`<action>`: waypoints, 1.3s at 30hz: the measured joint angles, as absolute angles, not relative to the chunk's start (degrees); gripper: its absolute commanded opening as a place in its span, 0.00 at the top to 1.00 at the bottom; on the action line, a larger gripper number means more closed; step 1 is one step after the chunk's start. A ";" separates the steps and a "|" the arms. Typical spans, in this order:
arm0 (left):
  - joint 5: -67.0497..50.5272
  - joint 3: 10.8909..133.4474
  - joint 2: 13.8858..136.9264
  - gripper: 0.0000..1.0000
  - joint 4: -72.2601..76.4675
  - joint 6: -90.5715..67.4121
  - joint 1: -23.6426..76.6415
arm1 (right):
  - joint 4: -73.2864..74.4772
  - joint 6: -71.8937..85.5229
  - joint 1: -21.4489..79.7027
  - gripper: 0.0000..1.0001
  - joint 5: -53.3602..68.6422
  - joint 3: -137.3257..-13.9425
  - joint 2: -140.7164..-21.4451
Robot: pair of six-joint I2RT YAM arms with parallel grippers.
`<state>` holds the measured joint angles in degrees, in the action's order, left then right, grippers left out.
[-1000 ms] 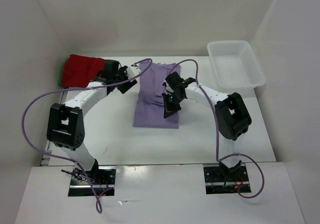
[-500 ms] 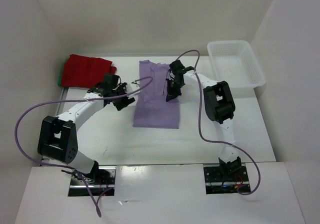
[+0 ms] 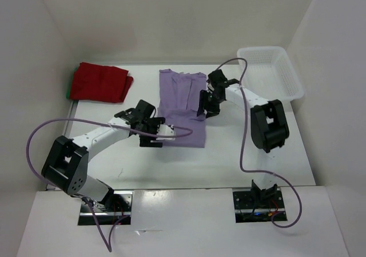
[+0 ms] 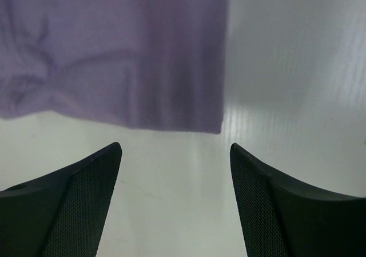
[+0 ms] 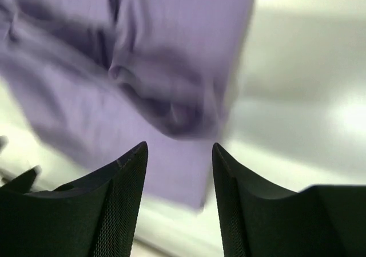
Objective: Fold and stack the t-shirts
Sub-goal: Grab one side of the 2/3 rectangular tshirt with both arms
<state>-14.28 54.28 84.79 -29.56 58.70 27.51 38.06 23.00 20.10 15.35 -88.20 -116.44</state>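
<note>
**Left hand (image 3: 153,132) swings from beside the red shirt (image 3: 100,82) to the lavender shirt (image 3: 182,105); right hand (image 3: 207,103) shifts to that shirt's right edge**

Moved since a second ago: the left arm, which had been reaching to the far left with its hand between the red shirt and the lavender shirt, now stretches low across the desk (image 3: 194,165) toward the middle. The red shirt is fully uncovered, lying folded in the far left corner, with a sliver of the green shirt (image 3: 70,90) showing under its left edge.

The left hand now sits at the near left corner of the lavender shirt. In the left wrist view its fingers (image 4: 86,200) stand wide apart with only bare desk between them, and the near hem of the lavender shirt (image 4: 114,51) lies just ahead of the tips, not touching.

The lavender shirt lies in the middle of the desk as a long folded strip running from far to near. Its far end, partly hidden under the arms before, still lies spread out flat, with some creases down its length.

The right hand, earlier over the middle of that shirt, has moved out to the right and farther back, and hangs at the shirt's right edge. In the right wrist view, which is blurred, its fingers (image 5: 120,200) stand apart with nothing clamped between them; the lavender cloth (image 5: 143,56) lies beyond the tips.

The white basket (image 3: 269,74) sits in the far right corner, where it was.
</note>
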 measured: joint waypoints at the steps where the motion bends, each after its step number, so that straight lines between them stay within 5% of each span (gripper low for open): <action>1: -14.26 53.56 84.44 0.15 -29.69 60.01 28.64 | 38.26 23.18 20.10 0.45 15.53 -85.52 -113.27; 9: -14.02 48.64 84.29 0.16 -29.69 65.63 34.65 | 36.01 27.86 21.65 0.45 17.39 -66.83 -96.49; 18: -9.15 45.65 85.21 0.24 -22.83 65.93 34.72 | 34.74 31.20 24.73 0.44 19.51 -58.74 -96.01; 22: -7.73 44.34 85.36 0.30 -20.93 65.87 34.72 | 33.10 32.62 25.52 0.31 20.71 -56.84 -96.09; 27: -6.52 44.10 86.04 0.37 -17.67 66.04 34.72 | 30.13 33.17 25.52 0.31 21.52 -56.21 -99.00; 29: -6.26 44.10 86.50 0.46 -16.56 66.08 34.72 | 29.34 33.82 25.47 0.45 23.16 -56.25 -99.90; 32: -6.11 44.10 87.24 0.72 -15.46 65.65 34.72 | 27.44 34.13 25.52 0.67 23.59 -56.25 -101.32; 35: -6.39 44.12 87.57 0.91 -15.20 65.54 34.72 | 26.37 34.46 25.52 0.97 24.21 -56.23 -102.61; 39: -7.16 44.31 87.66 1.00 -15.51 65.06 34.72 | 26.09 34.92 25.52 1.00 24.47 -56.21 -102.91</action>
<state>-7.16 44.31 87.66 -15.51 65.06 34.72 26.09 34.92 25.52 24.47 -56.21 -102.91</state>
